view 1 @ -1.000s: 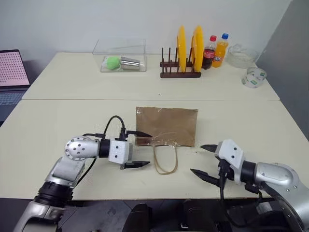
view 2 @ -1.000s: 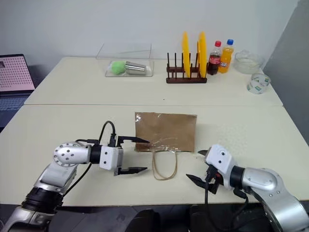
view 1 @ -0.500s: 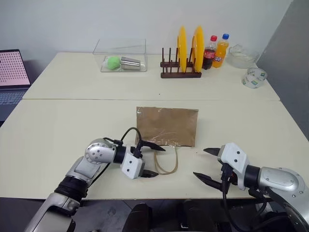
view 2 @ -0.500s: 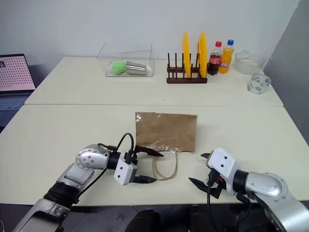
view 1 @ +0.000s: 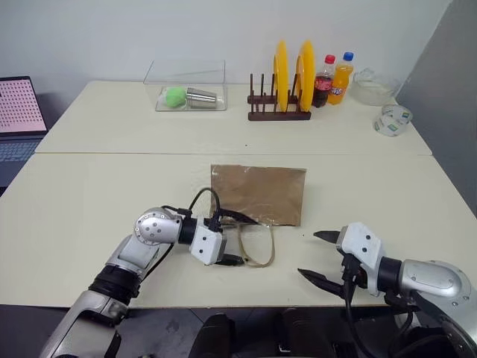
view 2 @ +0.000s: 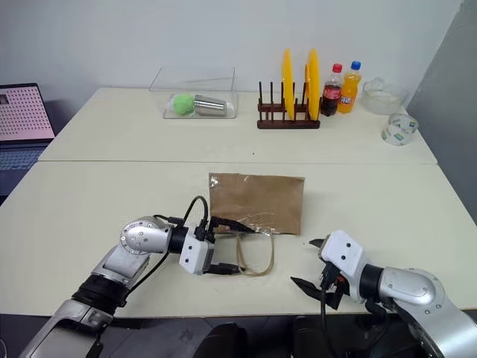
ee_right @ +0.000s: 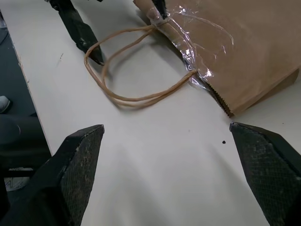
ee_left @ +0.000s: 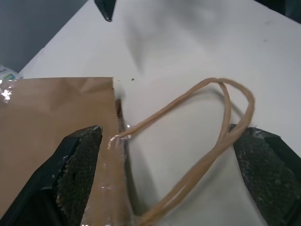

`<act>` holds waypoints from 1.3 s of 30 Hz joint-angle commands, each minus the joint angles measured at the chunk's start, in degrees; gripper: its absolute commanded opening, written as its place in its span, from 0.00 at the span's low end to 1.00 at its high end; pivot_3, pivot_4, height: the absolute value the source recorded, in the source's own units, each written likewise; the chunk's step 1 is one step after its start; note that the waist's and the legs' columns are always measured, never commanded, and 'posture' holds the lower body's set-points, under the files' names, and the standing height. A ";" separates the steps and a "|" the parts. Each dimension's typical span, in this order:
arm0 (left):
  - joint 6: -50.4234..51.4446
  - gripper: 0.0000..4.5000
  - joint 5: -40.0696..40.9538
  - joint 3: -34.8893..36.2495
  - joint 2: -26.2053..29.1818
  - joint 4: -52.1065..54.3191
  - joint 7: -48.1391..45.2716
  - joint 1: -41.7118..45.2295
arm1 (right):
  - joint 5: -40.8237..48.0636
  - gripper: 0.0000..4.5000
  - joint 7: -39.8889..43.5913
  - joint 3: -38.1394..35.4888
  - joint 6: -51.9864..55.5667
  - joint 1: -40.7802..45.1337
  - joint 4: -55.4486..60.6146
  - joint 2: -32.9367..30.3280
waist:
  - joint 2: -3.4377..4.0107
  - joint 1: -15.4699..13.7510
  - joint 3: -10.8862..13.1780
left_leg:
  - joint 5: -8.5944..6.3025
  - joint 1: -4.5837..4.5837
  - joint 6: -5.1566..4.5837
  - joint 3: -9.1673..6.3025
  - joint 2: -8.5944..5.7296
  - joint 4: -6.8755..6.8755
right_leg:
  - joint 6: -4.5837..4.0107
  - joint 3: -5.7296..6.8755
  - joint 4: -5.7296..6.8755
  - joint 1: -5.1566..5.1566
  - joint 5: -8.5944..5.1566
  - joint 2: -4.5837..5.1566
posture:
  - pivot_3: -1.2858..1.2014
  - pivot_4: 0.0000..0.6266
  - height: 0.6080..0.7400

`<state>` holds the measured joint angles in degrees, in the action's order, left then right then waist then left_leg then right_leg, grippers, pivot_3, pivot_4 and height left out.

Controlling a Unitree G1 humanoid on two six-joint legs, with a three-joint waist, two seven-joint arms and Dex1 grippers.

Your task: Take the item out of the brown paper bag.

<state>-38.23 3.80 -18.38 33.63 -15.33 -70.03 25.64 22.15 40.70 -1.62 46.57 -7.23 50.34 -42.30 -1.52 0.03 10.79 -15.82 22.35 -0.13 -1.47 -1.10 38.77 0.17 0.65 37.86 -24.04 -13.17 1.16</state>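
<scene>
My left arm reaches rightward, low over the worktop (view 1: 89, 194). My left gripper (view 1: 240, 240) is spread wide, one finger at the near edge of the brown paper bag (view 1: 258, 194), the other beside its string handles (view 1: 257, 250); nothing grasped. My right gripper (view 1: 317, 255) hovers to the bag's right, released and empty. The bag lies flat at centre; the item cannot be seen.

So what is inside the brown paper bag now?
The brown paper bag lies flat on the table, mouth toward the robot, string handles spread in front. Its inside is covered by the paper, so no item can be seen.
</scene>
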 commanded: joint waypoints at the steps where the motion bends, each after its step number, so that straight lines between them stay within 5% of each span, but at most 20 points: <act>1: 1.22 1.00 0.38 -0.45 -1.20 0.68 1.00 1.22 | 1.01 1.00 -0.31 -0.52 -0.86 0.79 1.57 -0.70 | 0.00 0.01 0.00 | 0.00 0.00 0.00 0.00 0.00 0.00 | 0.00 0.00 0.00 -0.01 0.00 0.00 | 0.52 0.24 1.00; 4: 0.52 0.87 0.15 -0.71 -1.72 0.47 0.95 1.64 | 1.01 1.00 -0.30 0.46 -1.22 1.36 1.80 -0.63 | 0.00 0.01 0.00 | 0.00 0.00 0.00 -0.02 0.01 0.00 | 0.00 0.01 0.02 -0.01 0.00 -0.01 | 0.52 0.24 1.00; 16: 8.55 0.01 4.17 -0.88 0.27 5.48 -3.37 1.11 | 0.22 1.00 0.15 3.34 -2.96 2.38 1.35 -1.65 | 0.00 0.03 0.00 | 0.00 0.00 0.00 -0.02 0.00 0.00 | 0.00 -0.01 0.01 0.00 0.00 -0.02 | 0.52 0.24 1.00; 22: 14.57 0.01 5.86 -0.71 1.28 6.96 -5.32 0.12 | -0.06 1.00 0.45 4.32 -4.01 2.71 0.69 -1.94 | 0.00 0.04 0.00 | 0.00 0.00 0.00 -0.02 0.00 0.00 | 0.00 0.00 0.01 0.00 0.00 -0.02 | 0.52 0.24 1.00; 25: 17.22 0.14 6.44 -0.07 1.35 7.94 -5.16 -0.38 | -0.55 1.00 0.60 5.18 -4.50 2.91 0.48 -2.17 | 0.00 0.06 0.00 | 0.00 0.00 0.00 -0.03 0.01 0.00 | 0.00 0.00 0.01 -0.01 -0.01 -0.02 | 0.52 0.24 1.00; 31: 15.70 0.56 5.26 -0.72 4.29 8.43 -7.99 -1.61 | -0.71 1.00 1.00 6.41 -4.90 3.32 0.25 -3.09 | 0.00 0.07 0.00 | 0.00 0.00 0.00 -0.03 0.01 0.00 | 0.00 -0.01 0.01 -0.01 -0.01 -0.02 | 0.52 0.24 1.00; 39: 13.31 0.56 6.31 0.95 6.88 8.23 -9.65 -1.93 | -1.07 1.00 3.55 8.23 -6.50 4.91 -0.62 -6.31 | 0.00 0.03 0.00 | 0.00 0.01 0.00 -0.04 0.01 0.00 | 0.00 0.00 -0.01 -0.01 -0.01 -0.02 | 0.52 0.24 1.00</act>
<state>-23.64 8.93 -18.80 40.51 -7.98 -79.83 22.89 21.35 43.61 6.51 41.59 -3.20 49.44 -48.25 -1.52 0.06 10.79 -15.82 22.35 -0.13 -1.51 -1.09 38.78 0.17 0.65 37.85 -24.04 -13.18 1.14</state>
